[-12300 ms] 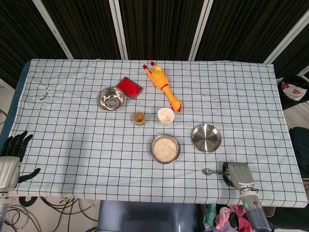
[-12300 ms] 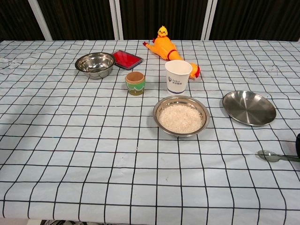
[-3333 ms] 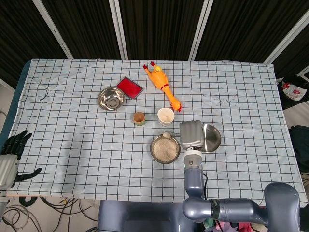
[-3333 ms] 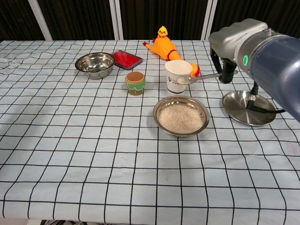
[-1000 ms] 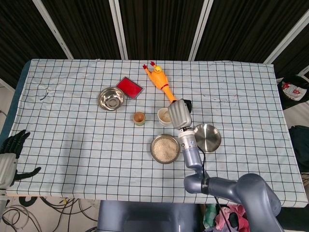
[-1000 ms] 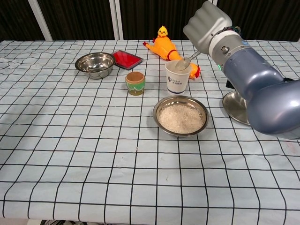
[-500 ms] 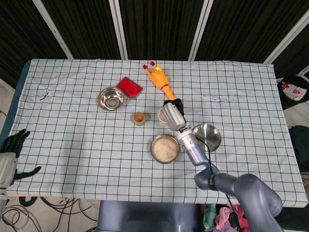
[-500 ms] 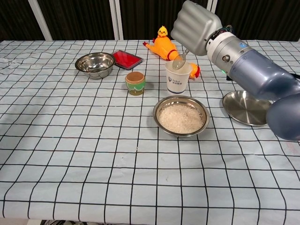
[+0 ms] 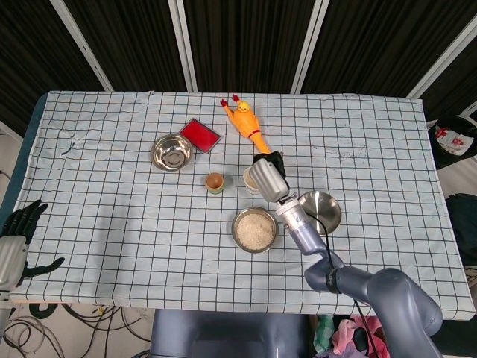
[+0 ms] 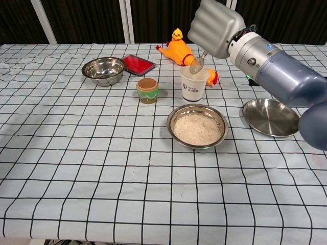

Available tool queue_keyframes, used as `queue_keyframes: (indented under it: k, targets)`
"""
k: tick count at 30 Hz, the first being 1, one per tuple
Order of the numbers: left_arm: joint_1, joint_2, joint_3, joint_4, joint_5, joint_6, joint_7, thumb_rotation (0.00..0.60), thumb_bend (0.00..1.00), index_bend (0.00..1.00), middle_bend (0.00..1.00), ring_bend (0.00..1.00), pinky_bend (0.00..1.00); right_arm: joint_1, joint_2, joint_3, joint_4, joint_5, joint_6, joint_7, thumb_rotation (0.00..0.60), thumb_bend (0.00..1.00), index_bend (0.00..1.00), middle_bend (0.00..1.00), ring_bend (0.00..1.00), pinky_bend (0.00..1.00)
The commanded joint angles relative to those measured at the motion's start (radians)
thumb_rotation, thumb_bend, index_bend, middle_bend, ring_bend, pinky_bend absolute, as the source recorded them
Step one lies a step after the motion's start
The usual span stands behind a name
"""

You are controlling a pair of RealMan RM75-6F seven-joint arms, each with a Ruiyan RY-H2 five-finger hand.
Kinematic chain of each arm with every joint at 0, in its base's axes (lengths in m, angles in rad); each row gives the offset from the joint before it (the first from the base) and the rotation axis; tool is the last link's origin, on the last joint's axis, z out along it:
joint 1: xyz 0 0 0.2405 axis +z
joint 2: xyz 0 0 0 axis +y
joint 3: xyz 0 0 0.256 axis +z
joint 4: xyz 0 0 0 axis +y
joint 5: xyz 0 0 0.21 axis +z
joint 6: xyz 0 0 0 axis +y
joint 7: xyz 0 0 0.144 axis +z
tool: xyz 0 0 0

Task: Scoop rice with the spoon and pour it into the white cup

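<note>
The right hand (image 10: 214, 26) hangs above the white cup (image 10: 194, 83), fingers curled closed around the handle of the spoon (image 10: 197, 64). The chest view shows this plainly: the spoon slants down out of the fist, its bowl tipped just over the cup's rim. From the head view the hand (image 9: 266, 177) covers most of the cup (image 9: 250, 179) and hides the spoon entirely, so only a sliver of the cup's left edge shows.

The rice bowl (image 10: 198, 125) sits just near of the cup, filled with white grains. To its right lies a shallow steel plate (image 10: 271, 117), partly under the forearm in the head view. Left of the cup stands a small brown pot (image 10: 147, 90). Further left and far sit a steel bowl (image 10: 103, 70) and a red box (image 10: 138, 64); a rubber chicken (image 10: 181, 51) lies behind the cup.

Only the head view shows the left hand (image 9: 19, 237), at the table's near left edge, over the checked cloth (image 9: 112, 224), with dark fingers spread and nothing held. The chest view does not reach that far.
</note>
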Motion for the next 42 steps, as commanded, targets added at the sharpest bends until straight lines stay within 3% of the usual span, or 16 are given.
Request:
queue_keyframes:
  k: [1,9,16,22,27,35,42]
  targets:
    - [0.000,0.000,0.000,0.000,0.000,-0.001,-0.001,0.600,0.02,0.00,0.00,0.00,0.00,0.007,0.006,0.019,-0.009,-0.012,0.004,-0.001,0.600,0.45,0.65,1.00,1.00,1.00]
    - [-0.001,-0.001,0.002,0.000,0.003,-0.001,0.002,0.600,0.02,0.00,0.00,0.00,0.00,-0.017,0.010,0.001,-0.013,-0.032,-0.025,-0.033,0.600,0.45,0.65,1.00,1.00,1.00]
    - [-0.002,-0.002,0.004,0.001,0.007,-0.002,0.003,0.600,0.02,0.00,0.00,0.00,0.00,-0.029,0.024,0.034,-0.049,-0.037,-0.014,-0.023,0.600,0.45,0.65,1.00,1.00,1.00]
    - [0.001,-0.005,0.004,0.004,0.008,0.005,0.005,0.600,0.02,0.00,0.00,0.00,0.00,-0.072,0.042,0.129,-0.177,0.062,0.027,-0.025,0.600,0.45,0.65,1.00,1.00,1.00]
    - [0.004,-0.006,0.004,0.007,0.011,0.012,0.002,0.600,0.02,0.00,0.00,0.00,0.00,-0.136,0.103,0.175,-0.350,0.130,0.095,-0.035,0.600,0.45,0.65,1.00,1.00,1.00]
    - [0.012,-0.019,0.012,0.016,0.029,0.029,0.015,0.600,0.02,0.00,0.00,0.00,0.00,-0.282,0.264,0.139,-0.645,0.185,0.198,-0.012,0.600,0.45,0.65,1.00,1.00,1.00]
    - [0.019,-0.031,0.021,0.022,0.046,0.043,0.032,0.600,0.02,0.00,0.00,0.00,0.00,-0.380,0.340,0.065,-0.726,0.208,0.227,0.033,0.600,0.45,0.65,1.00,1.00,1.00]
